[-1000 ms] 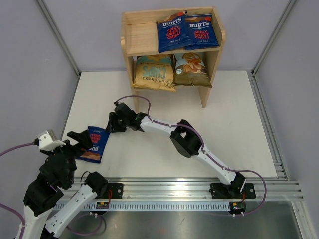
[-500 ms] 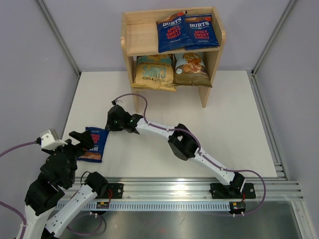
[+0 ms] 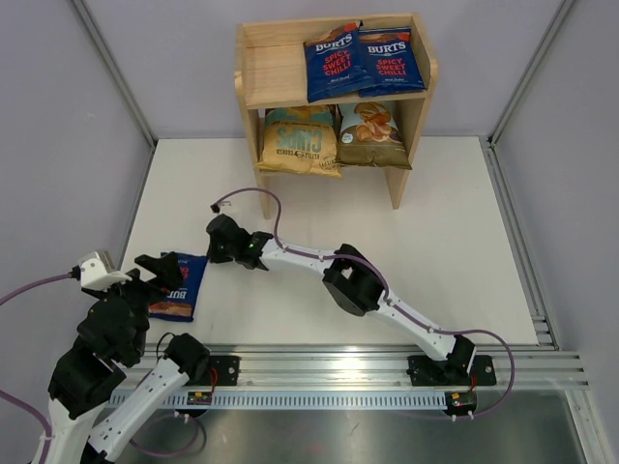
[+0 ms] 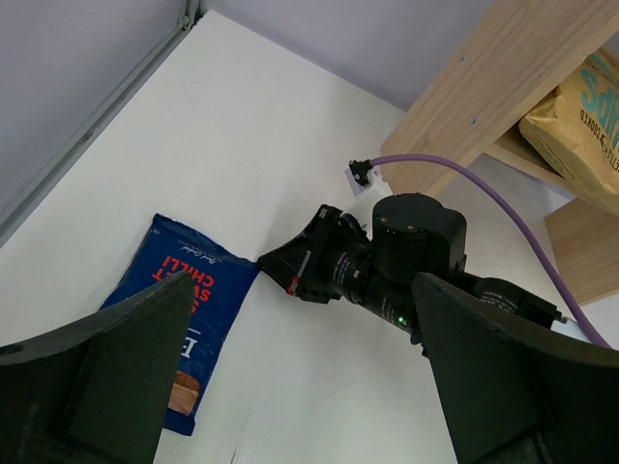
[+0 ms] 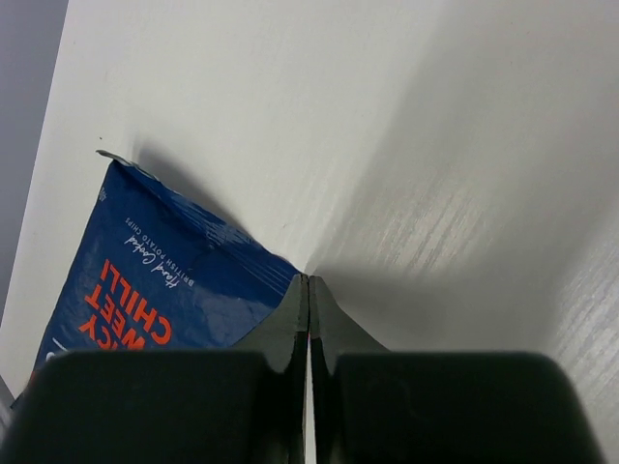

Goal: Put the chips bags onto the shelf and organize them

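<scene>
Right claw (image 5: 308, 282), clenched shut, noses a corner of the last dark-blue chilli bag (image 5: 164, 280), flat on the desk (image 3: 435, 213); whether it has pinched foil is unclear. Left claw (image 4: 302, 280) hangs spread above. Four other bags (image 3: 334, 63) sit on the shelf (image 3: 280, 72), whose top-left gap seemingly awaits this one.

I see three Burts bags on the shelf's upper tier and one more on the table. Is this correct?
No. The top external view shows two on the shelf's upper tier: the left Burts bag and the right Burts bag. The third Burts bag on the table is right.
</scene>
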`<state>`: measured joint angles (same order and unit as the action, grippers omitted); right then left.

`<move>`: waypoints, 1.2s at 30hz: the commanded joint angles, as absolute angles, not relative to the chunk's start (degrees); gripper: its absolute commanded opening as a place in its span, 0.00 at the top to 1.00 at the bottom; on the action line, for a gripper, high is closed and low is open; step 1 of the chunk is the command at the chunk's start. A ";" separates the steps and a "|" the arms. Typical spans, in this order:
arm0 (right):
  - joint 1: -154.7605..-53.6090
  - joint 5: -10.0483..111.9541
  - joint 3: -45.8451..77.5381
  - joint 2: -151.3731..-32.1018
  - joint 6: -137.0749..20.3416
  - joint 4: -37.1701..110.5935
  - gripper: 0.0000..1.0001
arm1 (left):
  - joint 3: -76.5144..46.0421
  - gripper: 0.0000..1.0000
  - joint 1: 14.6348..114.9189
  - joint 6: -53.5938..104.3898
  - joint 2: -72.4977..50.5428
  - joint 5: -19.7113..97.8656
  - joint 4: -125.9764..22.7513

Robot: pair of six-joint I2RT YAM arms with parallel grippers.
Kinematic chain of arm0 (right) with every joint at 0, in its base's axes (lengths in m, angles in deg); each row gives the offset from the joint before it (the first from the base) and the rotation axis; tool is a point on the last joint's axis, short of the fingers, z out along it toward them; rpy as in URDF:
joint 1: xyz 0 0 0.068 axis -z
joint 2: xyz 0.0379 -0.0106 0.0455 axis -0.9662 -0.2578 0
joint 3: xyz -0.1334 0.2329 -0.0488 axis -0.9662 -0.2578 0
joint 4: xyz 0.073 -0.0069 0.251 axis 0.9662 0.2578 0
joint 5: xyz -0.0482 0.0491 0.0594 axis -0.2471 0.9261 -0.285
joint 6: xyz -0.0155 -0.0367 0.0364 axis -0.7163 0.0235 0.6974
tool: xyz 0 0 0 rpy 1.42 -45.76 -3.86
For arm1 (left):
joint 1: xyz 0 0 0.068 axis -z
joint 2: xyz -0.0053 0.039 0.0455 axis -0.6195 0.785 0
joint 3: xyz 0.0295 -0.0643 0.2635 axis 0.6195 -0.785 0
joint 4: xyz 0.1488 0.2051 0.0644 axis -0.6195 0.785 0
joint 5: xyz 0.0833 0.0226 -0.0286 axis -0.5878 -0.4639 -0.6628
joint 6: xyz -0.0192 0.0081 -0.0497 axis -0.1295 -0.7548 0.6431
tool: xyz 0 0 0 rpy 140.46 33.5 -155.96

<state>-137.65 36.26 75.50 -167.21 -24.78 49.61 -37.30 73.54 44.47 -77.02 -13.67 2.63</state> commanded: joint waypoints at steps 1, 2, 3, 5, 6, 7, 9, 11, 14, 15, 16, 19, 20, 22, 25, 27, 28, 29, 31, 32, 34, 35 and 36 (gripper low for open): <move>-139.04 34.78 67.84 -168.69 -27.74 58.89 1.00 | -37.66 0.01 73.26 43.44 -77.68 -12.60 -0.38; -138.96 34.79 65.05 -166.42 -27.65 57.84 1.00 | -37.75 0.01 73.26 43.35 -77.60 -12.60 -0.38; -138.95 34.44 63.36 -165.09 -27.65 55.22 1.00 | -37.75 0.01 73.26 43.26 -77.59 -12.60 -0.38; -138.95 33.65 56.80 -160.28 -27.39 52.04 1.00 | -37.66 0.01 73.26 43.26 -77.24 -12.51 -0.38; -138.95 33.38 54.41 -158.68 -27.56 48.20 1.00 | -37.57 0.01 73.26 43.26 -77.07 -12.51 -0.38; -138.95 32.68 52.21 -157.10 -27.39 46.94 1.00 | -37.66 0.01 73.26 43.26 -76.98 -12.43 -0.38; -139.04 31.10 47.45 -153.58 -27.82 44.04 1.00 | -37.66 0.01 73.26 43.35 -76.89 -12.43 -0.29; -138.87 28.91 43.95 -151.03 -28.09 43.15 1.00 | -37.66 0.01 73.17 43.26 -76.89 -12.43 -0.29; -137.99 28.46 38.42 -147.61 -27.31 40.96 1.00 | -37.66 0.01 73.08 43.35 -76.89 -12.43 -0.29; -137.64 28.28 37.08 -146.72 -27.04 39.82 1.00 | -37.66 0.01 73.17 43.35 -76.89 -12.43 -0.29; -137.46 28.20 35.59 -145.75 -26.69 39.11 1.00 | -37.66 0.01 73.17 43.35 -76.89 -12.43 -0.38; -135.88 27.93 29.70 -141.98 -25.90 37.18 1.00 | -37.66 0.01 73.17 43.35 -76.80 -12.34 -0.29; -135.36 27.67 25.86 -139.44 -25.72 36.74 1.00 | -37.57 0.01 73.17 43.35 -76.72 -12.34 -0.29; -133.78 27.84 21.18 -136.44 -24.84 33.14 1.00 | -37.75 0.01 73.17 43.26 -76.63 -12.16 -0.38; -132.37 26.88 10.90 -129.33 -23.70 29.88 1.00 | -37.75 0.01 73.08 43.17 -76.37 -11.99 -0.38; -131.92 26.87 4.22 -124.75 -23.26 27.52 1.00 | -37.66 0.01 73.08 43.09 -76.10 -11.90 -0.38; -131.31 28.01 1.33 -123.61 -23.52 26.55 1.00 | -37.66 0.01 73.08 43.09 -76.10 -11.72 -0.47; -130.96 30.72 0.34 -122.12 -24.48 25.84 1.00 | -37.75 0.01 73.00 43.09 -76.01 -11.72 -0.55; -129.12 34.24 -0.72 -121.58 -25.54 23.82 1.00 | -37.75 0.01 72.82 43.00 -75.92 -11.64 -0.64; -128.50 36.87 -0.64 -121.57 -26.50 23.72 0.98 | -37.75 0.01 72.82 43.00 -75.84 -11.64 -0.55; -126.84 40.57 -0.20 -121.84 -28.00 21.36 0.80 | -37.75 0.01 72.82 42.91 -75.49 -11.46 -0.55; -126.48 43.02 -0.02 -122.36 -28.87 20.05 0.78 | -37.75 0.01 72.82 42.91 -75.40 -11.37 -0.55; -126.30 45.92 0.59 -122.71 -29.67 18.29 0.72 | -37.75 0.01 72.82 42.91 -75.14 -11.37 -0.55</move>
